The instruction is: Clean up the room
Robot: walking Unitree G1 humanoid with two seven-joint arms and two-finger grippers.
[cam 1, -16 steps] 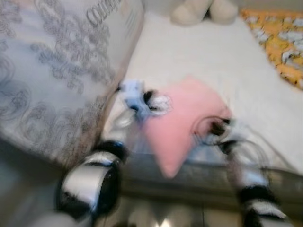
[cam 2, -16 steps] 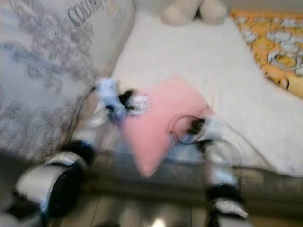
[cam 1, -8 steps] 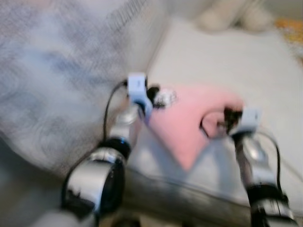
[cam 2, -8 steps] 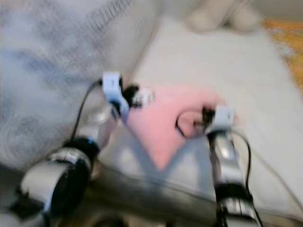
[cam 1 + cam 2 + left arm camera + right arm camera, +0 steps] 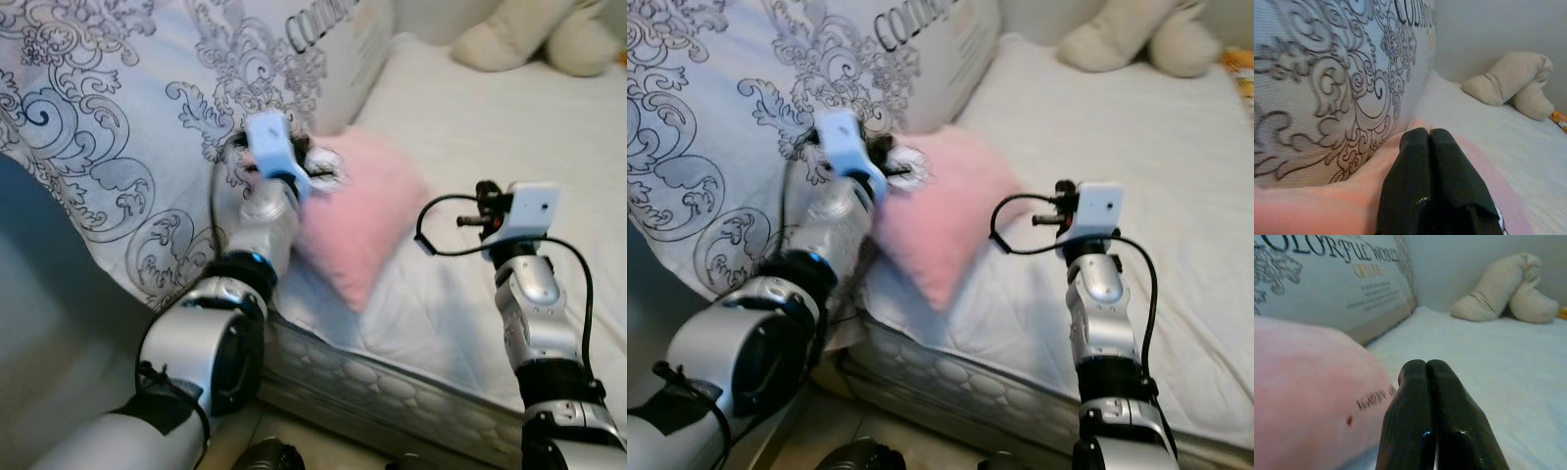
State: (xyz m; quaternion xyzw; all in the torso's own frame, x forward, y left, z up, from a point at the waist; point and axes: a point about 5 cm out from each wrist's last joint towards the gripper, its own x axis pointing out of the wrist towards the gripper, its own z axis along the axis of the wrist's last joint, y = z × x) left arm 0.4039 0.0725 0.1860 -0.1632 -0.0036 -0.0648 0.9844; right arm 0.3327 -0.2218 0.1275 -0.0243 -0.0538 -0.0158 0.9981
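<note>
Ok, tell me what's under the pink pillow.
The pink pillow lies on the white sheet, one corner reaching toward the mattress edge. The left tool, shut, rests on top of it. Anything beneath the pillow is covered.

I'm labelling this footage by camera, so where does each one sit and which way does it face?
Left eye view: on the head, looking down at the bed; both silver arms show, with the pink pillow between them.
Right eye view: beside it, same scene.
Left wrist view: along the shut left end effector over the pink pillow, toward the patterned pillow.
Right wrist view: along the shut right end effector beside the pink pillow.
Both wrist views share the stuffed toy.
</note>
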